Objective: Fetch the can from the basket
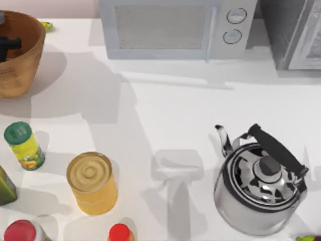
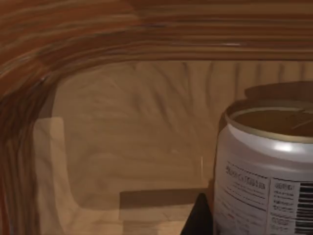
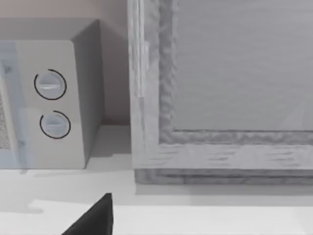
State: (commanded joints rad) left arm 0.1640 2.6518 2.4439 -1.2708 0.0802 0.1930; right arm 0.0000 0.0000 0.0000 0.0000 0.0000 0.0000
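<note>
The basket (image 1: 22,60), round, woven and orange-brown, stands at the table's far left corner. My left gripper (image 1: 9,46) reaches down inside it, its black body showing over the rim. In the left wrist view the basket's ribbed wall (image 2: 98,44) curves around the can (image 2: 266,176), a short cylinder with a dull gold top and a white printed label, standing upright on the basket floor. A black part of the left gripper (image 2: 198,219) sits right beside the can's side. A black part of my right gripper (image 3: 93,219) hangs above the table, facing the back wall.
A microwave (image 1: 170,27) and a grey cabinet (image 1: 296,32) line the back. A steel kettle (image 1: 261,188) stands at front right. A big golden-yellow can (image 1: 92,182), a green-capped yellow bottle (image 1: 23,145), a green carton (image 1: 5,187) and two red-capped items (image 1: 120,233) crowd the front left.
</note>
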